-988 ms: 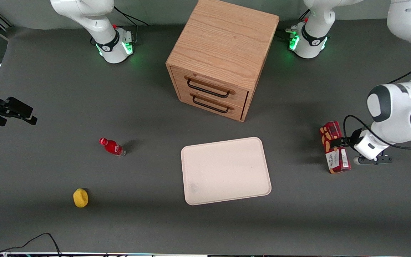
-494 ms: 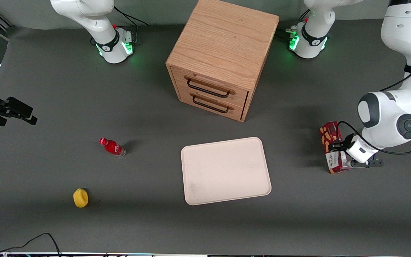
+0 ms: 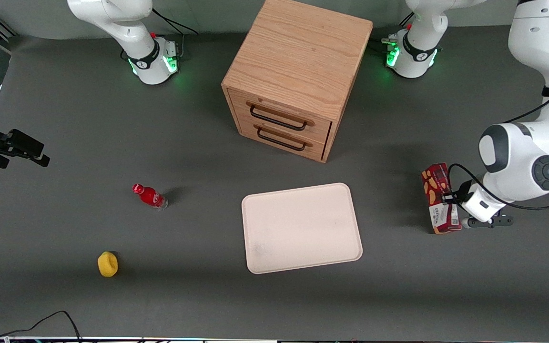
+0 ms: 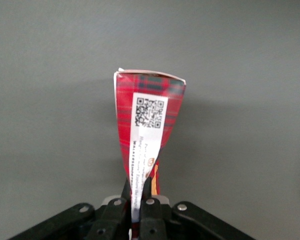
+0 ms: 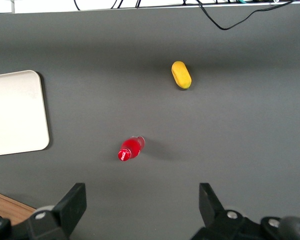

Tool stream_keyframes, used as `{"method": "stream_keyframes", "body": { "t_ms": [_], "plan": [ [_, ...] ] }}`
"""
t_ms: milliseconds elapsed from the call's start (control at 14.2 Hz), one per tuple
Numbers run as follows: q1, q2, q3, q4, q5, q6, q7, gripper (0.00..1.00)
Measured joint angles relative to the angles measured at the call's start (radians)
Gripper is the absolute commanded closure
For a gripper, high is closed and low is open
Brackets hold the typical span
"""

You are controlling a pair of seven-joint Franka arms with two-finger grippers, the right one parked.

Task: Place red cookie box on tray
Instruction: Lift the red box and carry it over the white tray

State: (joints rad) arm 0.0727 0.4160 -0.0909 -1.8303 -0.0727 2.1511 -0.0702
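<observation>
At the working arm's end of the tabletop [image 3: 65, 119]: this is where the action is, well apart from the tray [image 3: 301, 227].
gripper [image 4: 138, 200]: clamped narrow on the red cookie box [image 3: 439, 198], pinching its thin edge near the middle of its length; the fingers [image 4: 125, 192] sit tight on the cardboard either side.
box pose: long axis runs roughly toward and away from the front camera; in the wrist view it sticks straight out from the jaws, QR label facing up.
why that grip: the narrow dimension fits between the jaws, the wide face likely would not. Holding near the middle leaves about half the length out on each side, so some droop or swing is possible.
lift state: can't tell if it's clear of the tabletop or just skimming it.
tray: flat, bare, nearer the front camera than the wooden drawer cabinet [image 3: 297, 76]; much wider than the box, so placement tolerance looks generous.
step: grasp looks made, carry toward the tray comes next.
bystanders: small red bottle [image 3: 149, 195] and yellow object [image 3: 107, 264] toward the parked arm's end, off the likely path.
</observation>
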Motion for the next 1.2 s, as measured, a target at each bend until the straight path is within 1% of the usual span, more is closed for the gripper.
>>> {"method": "stream_keyframes", "body": {
  "t_ms": [141,282,494,635,776,918,1200],
  "plan": [
    [-0.084,0.005,-0.005,0.146,-0.001,-0.130,-0.141,1.00],
    [-0.185,0.037,-0.008,0.251,-0.001,-0.171,-0.287,1.00],
    [-0.343,0.169,-0.008,0.351,0.005,-0.158,-0.440,1.00],
    [-0.415,0.253,-0.007,0.388,0.047,-0.096,-0.503,1.00],
    [-0.439,0.298,-0.006,0.406,0.097,-0.064,-0.520,1.00],
    [-0.438,0.313,0.000,0.414,0.128,-0.059,-0.520,1.00],
    [-0.436,0.327,0.007,0.414,0.130,-0.007,-0.547,1.00]
  ]
}}
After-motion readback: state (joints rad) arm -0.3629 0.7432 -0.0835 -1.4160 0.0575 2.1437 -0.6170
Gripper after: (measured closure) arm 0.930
